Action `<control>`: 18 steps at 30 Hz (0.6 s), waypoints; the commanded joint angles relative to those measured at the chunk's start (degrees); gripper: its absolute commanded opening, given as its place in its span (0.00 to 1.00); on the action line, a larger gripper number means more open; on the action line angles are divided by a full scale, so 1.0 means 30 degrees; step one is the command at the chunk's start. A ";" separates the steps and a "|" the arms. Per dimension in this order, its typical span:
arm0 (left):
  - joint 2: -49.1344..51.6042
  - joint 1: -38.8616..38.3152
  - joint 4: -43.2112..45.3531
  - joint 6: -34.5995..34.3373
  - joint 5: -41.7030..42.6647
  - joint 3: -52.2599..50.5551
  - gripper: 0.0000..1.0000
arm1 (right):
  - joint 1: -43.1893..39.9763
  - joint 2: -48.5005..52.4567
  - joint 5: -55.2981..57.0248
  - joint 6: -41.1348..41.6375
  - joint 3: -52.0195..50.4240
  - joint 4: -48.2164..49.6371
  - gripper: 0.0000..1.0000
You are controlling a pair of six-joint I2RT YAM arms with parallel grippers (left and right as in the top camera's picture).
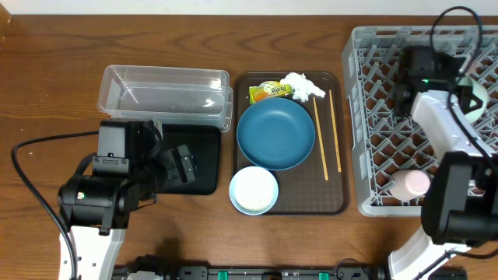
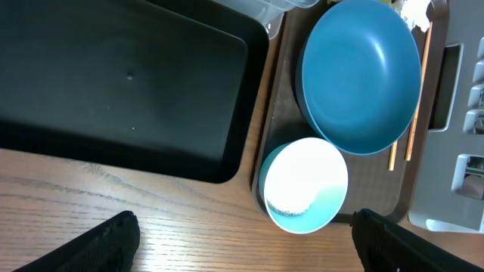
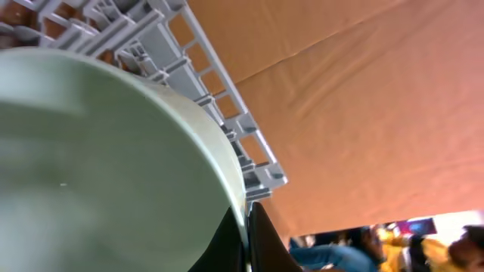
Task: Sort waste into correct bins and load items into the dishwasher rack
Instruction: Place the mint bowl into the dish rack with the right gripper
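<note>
The left claw (image 2: 249,242) is spread wide and holds nothing. At about its 3 o'clock on the brown tray sits the white bowl (image 1: 254,190) with rice (image 2: 291,205) in it. At 2 o'clock in the rack (image 1: 373,117), the right claw (image 3: 247,230) pinches the pale-green bowl (image 3: 98,166) by its rim. The bowl looks hard, smooth and probably slippery, so it may slide. Many pegs are free. The pink cup (image 1: 411,184) lies at the right claw's 7 o'clock.

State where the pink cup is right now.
In the overhead view, the pink cup sits inside the grey rack on the robot's right, at the rack's robot-facing edge, right of the brown tray.
</note>
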 commanded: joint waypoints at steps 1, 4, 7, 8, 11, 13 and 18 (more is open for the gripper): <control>0.0000 0.0066 -0.0036 0.0233 -0.0313 0.0204 0.92 | 0.1399 0.0612 -0.0102 -0.0882 0.0029 0.0022 0.01; 0.0007 0.0066 -0.0036 0.0233 -0.0313 0.0204 0.92 | 0.2404 0.0707 -0.0102 -0.0896 0.0029 0.0211 0.02; 0.0007 0.0066 -0.0036 0.0233 -0.0313 0.0204 0.92 | 0.2885 0.0750 -0.0102 -0.0896 0.0029 0.0211 0.11; 0.0007 0.0066 -0.0036 0.0233 -0.0313 0.0204 0.92 | 0.2973 0.0750 -0.0102 -0.0896 0.0029 0.0204 0.20; 0.0007 0.0066 -0.0036 0.0233 -0.0313 0.0204 0.92 | 0.3045 0.0750 -0.0124 -0.1035 0.0029 0.0175 0.58; 0.0007 0.0066 -0.0036 0.0233 -0.0313 0.0204 0.92 | 0.3104 0.0699 -0.0262 -0.1100 0.0029 -0.0146 0.73; 0.0007 0.0066 -0.0036 0.0233 -0.0313 0.0204 0.92 | 0.3257 -0.0408 -0.5960 -0.1727 0.0044 -0.1173 0.76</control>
